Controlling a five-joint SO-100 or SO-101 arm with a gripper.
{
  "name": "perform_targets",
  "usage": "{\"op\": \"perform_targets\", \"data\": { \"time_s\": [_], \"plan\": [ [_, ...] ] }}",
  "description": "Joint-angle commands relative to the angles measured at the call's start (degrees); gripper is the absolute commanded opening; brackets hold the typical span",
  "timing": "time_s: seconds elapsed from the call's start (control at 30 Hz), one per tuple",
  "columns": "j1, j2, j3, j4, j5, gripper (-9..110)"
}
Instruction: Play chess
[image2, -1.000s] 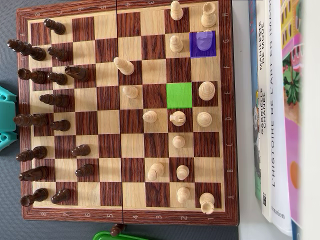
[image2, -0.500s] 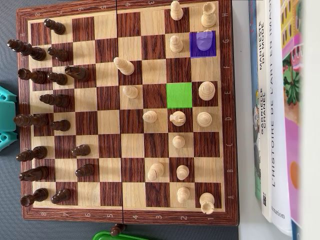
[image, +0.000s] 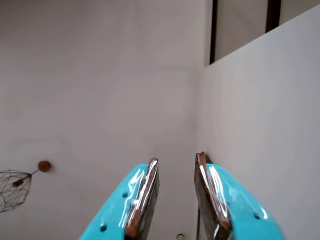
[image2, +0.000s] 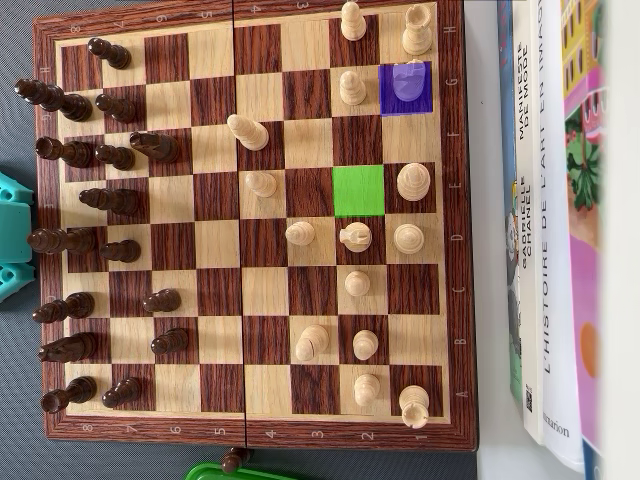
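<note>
- In the wrist view the gripper (image: 176, 162) points up at a pale wall and ceiling, its turquoise fingers (image: 142, 192) spread apart with nothing between them.
- In the overhead view the chessboard (image2: 250, 428) fills most of the grey table, its right edge just beside a row of books (image2: 545, 220).
- Dark pieces (image2: 110, 200) crowd the board's left side; light pieces (image2: 355, 237) stand toward the right.
- A purple square (image2: 406, 88) covers a light piece near the top right corner.
- A green square (image2: 358, 190) lies empty right of centre.
- A bit of turquoise arm (image2: 12, 235) shows at the left edge.
</note>
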Motion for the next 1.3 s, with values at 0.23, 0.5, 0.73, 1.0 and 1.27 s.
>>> {"op": "perform_targets", "data": {
  "time_s": [0.23, 0.5, 0.73, 1.0, 1.27],
  "plan": [
    [0.18, -0.7, 1.05, 0.0, -0.35, 12],
    [0.18, -0.79, 1.05, 0.09, -0.35, 12],
    [0.18, -1.14, 1.05, 0.35, -0.44, 12],
    [-0.44, -2.55, -3.25, 7.91, -0.44, 12],
    [-0.53, -14.77, -15.64, 16.79, -0.44, 12]
  ]
}}
